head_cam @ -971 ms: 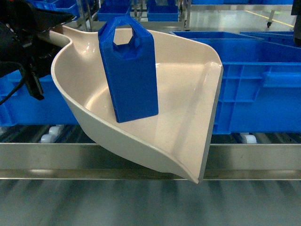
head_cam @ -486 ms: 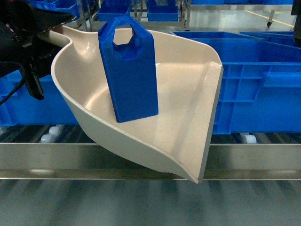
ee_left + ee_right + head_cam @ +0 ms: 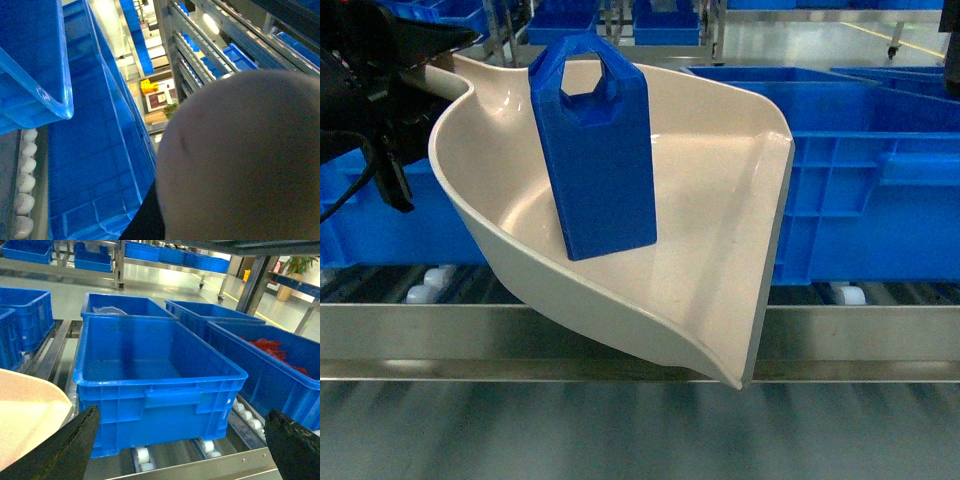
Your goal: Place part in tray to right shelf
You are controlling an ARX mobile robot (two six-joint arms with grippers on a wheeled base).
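The bright-blue part (image 3: 600,150) stands upright inside the cream tray (image 3: 720,200), leaning slightly left. The tray hangs tilted over the right shelf's steel front rail (image 3: 860,335), its straight lip pointing right. My left gripper (image 3: 415,80) is at the tray's handle end at the upper left, shut on it. In the left wrist view the tray's cream body (image 3: 240,160) fills the lower right and hides the jaws. My right gripper (image 3: 182,440) is open and empty, its fingers (image 3: 70,445) spread wide in front of the rail; the tray's edge (image 3: 25,410) shows at its left.
A large empty blue crate (image 3: 155,370) sits on the white rollers (image 3: 140,457) right behind the rail. More blue crates stand beside and behind it, one holding red pieces (image 3: 265,347). A blue crate (image 3: 95,150) lies close below the left wrist.
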